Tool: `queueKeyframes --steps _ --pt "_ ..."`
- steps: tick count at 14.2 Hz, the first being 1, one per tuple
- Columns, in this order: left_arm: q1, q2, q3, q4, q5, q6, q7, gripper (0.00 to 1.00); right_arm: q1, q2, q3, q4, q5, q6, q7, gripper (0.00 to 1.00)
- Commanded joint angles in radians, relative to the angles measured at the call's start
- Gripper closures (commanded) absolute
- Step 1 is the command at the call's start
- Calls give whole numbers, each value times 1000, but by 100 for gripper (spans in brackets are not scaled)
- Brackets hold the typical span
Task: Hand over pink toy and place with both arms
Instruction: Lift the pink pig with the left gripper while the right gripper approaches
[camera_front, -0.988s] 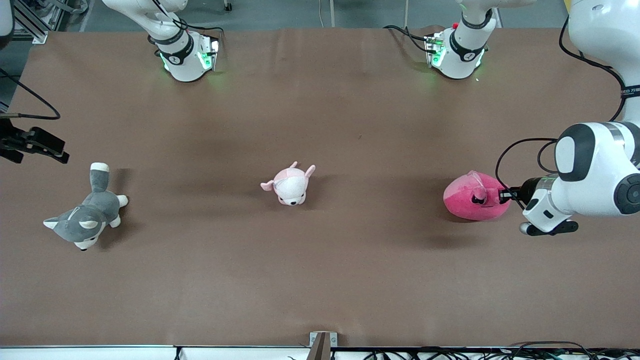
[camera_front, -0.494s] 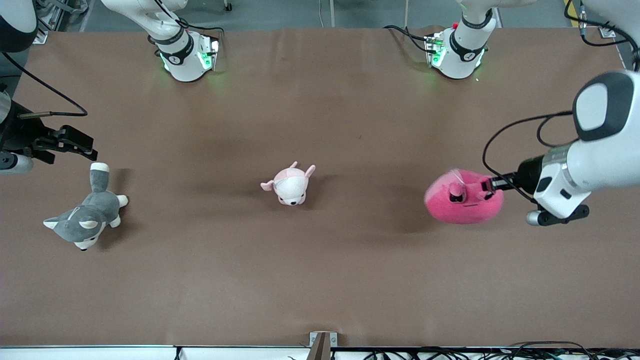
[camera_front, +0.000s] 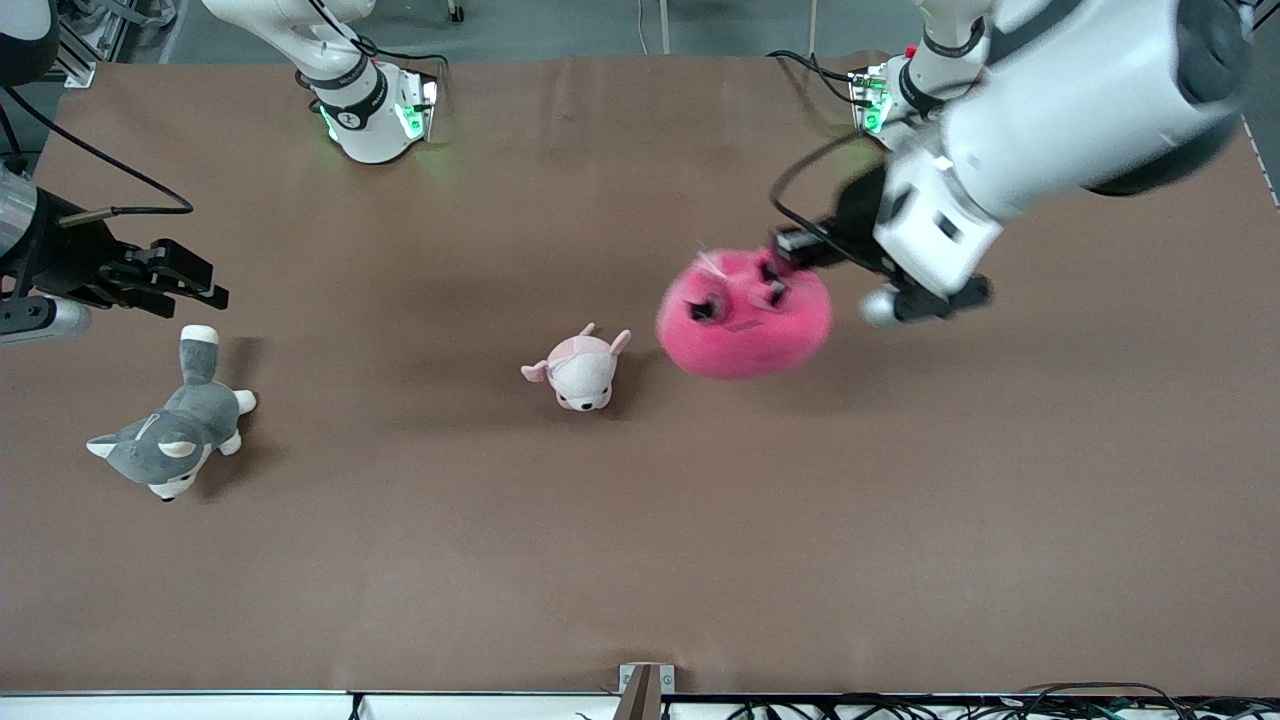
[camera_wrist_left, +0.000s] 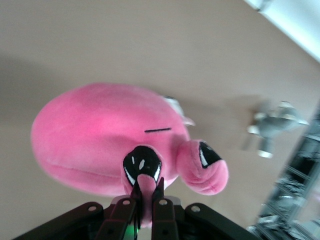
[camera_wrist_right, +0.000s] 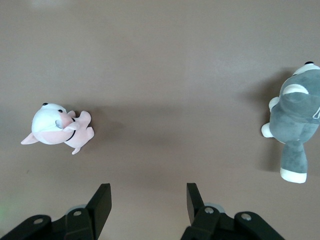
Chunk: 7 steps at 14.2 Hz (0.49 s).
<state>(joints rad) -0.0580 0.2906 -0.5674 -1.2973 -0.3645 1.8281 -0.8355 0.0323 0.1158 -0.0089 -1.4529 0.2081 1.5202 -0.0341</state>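
The pink toy (camera_front: 745, 315), a large hot-pink plush with black eyes, hangs in the air over the middle of the table, close to the small pale plush. My left gripper (camera_front: 785, 255) is shut on one of its eye bumps. In the left wrist view the fingers (camera_wrist_left: 161, 202) pinch that pink bump, and the toy's body (camera_wrist_left: 100, 135) fills the space ahead of my left gripper (camera_wrist_left: 147, 192). My right gripper (camera_front: 205, 285) hovers high over the right arm's end of the table. In the right wrist view my right gripper (camera_wrist_right: 147, 197) is open, with only bare table between its fingers.
A small pale-pink-and-white plush (camera_front: 578, 370) (camera_wrist_right: 57, 127) lies mid-table. A grey-and-white husky plush (camera_front: 170, 430) (camera_wrist_right: 295, 110) (camera_wrist_left: 275, 125) lies near the right arm's end. The brown table (camera_front: 640, 560) stretches nearer the front camera.
The left arm has lifted the pink toy off the table and swung it from its own end toward the middle. The right gripper has moved in over the table toward the husky.
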Motion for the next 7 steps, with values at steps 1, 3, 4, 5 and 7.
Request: queueKeyframes --steps 1,3,4,5,7 --pt "-48 27 -94 23 -11 179 -47 100 40 -4 -5 -6 22 -5 25 31" --pt "-139 51 -95 19 -11 314 -48 100 79 -4 -5 -6 43 -5 78 31" --pt "-176 64 -95 19 -11 377 -47 99 90 -5 -5 -6 83 -6 115 31" --pt "-204 77 -94 19 -11 417 -47 99 90 -4 -5 -4 136 -12 141 31" --pt "-258 97 -92 18 -7 495 -47 98 83 -4 -5 -6 230 -49 145 36"
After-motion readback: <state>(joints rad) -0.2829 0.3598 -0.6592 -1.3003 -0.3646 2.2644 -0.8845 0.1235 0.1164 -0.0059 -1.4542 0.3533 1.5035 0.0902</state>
